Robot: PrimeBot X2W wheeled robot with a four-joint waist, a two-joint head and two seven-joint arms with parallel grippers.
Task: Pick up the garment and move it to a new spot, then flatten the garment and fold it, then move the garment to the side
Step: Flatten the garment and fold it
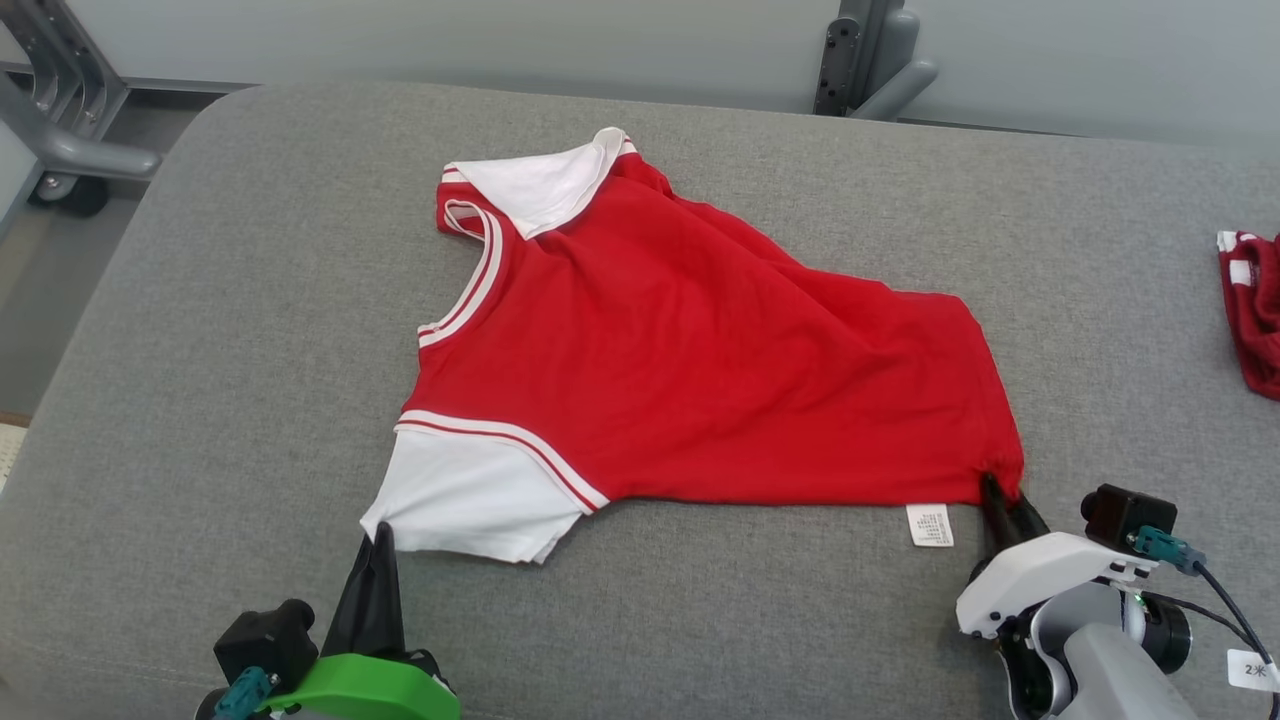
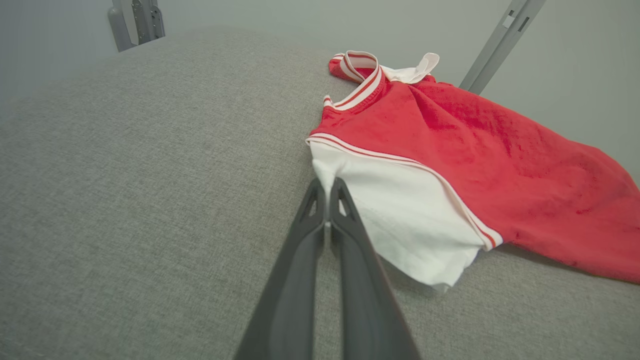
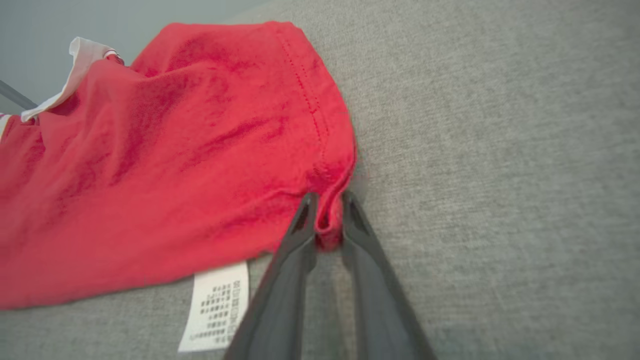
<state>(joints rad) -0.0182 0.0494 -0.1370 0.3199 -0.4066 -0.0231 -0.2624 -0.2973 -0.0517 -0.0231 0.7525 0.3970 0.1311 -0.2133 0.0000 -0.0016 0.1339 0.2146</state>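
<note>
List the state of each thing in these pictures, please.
red T-shirt: spread out, wrinkled, not folded
left gripper: shut on the white sleeve corner
right gripper: closing on the red hem corner
care label: sticking out, lying on the cushion
second red garment: crumpled at the right edge

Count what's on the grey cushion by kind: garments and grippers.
Garments: 2 (red shirt; red cloth at the right edge)
Grippers: 2 (left gripper on the white sleeve, right gripper on the red hem)
Total: 4
</note>
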